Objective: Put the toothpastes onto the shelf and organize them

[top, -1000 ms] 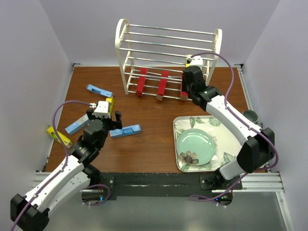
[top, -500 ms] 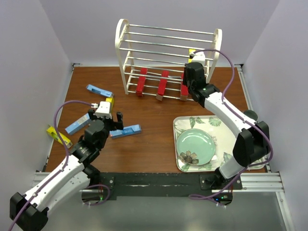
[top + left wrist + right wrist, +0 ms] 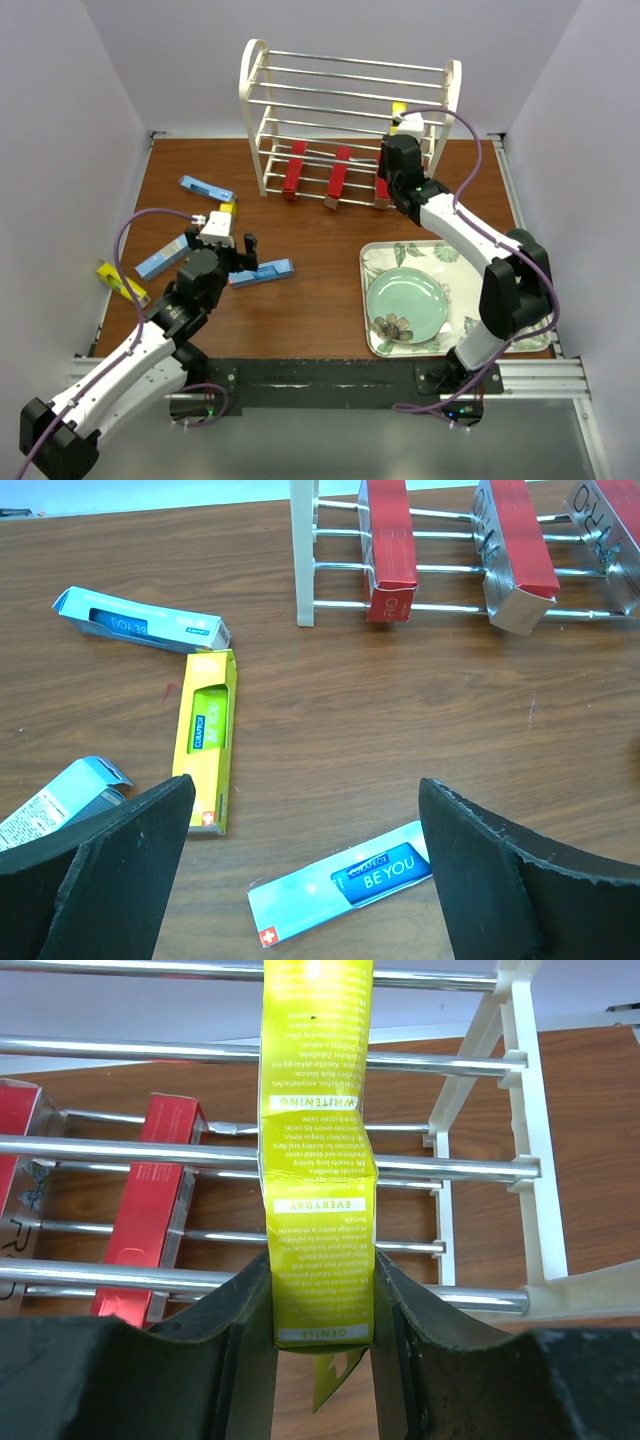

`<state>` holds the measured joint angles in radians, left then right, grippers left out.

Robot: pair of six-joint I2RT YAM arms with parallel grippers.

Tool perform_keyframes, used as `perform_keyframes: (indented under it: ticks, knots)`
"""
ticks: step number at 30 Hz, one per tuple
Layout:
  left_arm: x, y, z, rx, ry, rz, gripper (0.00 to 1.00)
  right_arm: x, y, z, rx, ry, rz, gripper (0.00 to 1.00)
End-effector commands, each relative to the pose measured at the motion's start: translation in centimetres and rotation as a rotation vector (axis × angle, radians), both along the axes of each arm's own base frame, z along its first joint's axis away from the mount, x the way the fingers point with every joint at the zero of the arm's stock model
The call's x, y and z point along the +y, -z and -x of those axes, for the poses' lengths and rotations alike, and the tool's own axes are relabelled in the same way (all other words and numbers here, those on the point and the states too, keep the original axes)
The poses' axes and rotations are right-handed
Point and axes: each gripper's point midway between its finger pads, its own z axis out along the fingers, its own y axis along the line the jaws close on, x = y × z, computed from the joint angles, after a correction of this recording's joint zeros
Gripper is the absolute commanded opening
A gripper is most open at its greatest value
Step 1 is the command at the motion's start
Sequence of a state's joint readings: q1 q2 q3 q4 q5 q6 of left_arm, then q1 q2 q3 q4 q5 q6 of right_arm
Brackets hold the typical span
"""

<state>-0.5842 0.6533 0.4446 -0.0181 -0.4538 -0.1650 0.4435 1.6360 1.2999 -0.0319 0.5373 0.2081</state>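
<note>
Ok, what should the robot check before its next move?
1. Right gripper shut on the yellow box: ok.
2. Yellow box lined up across the rungs of the shelf: ok.
3. Yellow box resting on a rung: cannot tell.
4. Red boxes out of its way, lower and to one side: ok.
5. Left gripper open, close to the blue box: ok.

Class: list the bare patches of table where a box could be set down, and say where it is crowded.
Bare wood lies between the shelf, the tray and the rightmost blue box, and from that box to the near edge. Crowded: the left side, with loose boxes around the left fingers.
</note>
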Motion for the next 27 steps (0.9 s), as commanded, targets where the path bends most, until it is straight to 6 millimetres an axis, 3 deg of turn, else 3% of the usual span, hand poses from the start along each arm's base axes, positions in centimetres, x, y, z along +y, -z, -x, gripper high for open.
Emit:
perform_keyframes:
  ticks: [1,12,27]
  knots:
    - [-0.2,-0.7,-0.2,-0.027,-0.007,0.027,0.99,-0.6,-2.6,-0.9,-0.105,0.048,-0.034,0.31]
    - [-0.4,-0.4,-0.2,-0.02,0.001,0.022,0.99,-1.1,-2.0,-0.7,-0.097,0.069,-0.046,0.48]
    - [-0.4,-0.5,-0.1,-0.021,0.003,0.023,0.99,-1.0,-3.3,0.9,-0.116,0.039,-0.104,0.56]
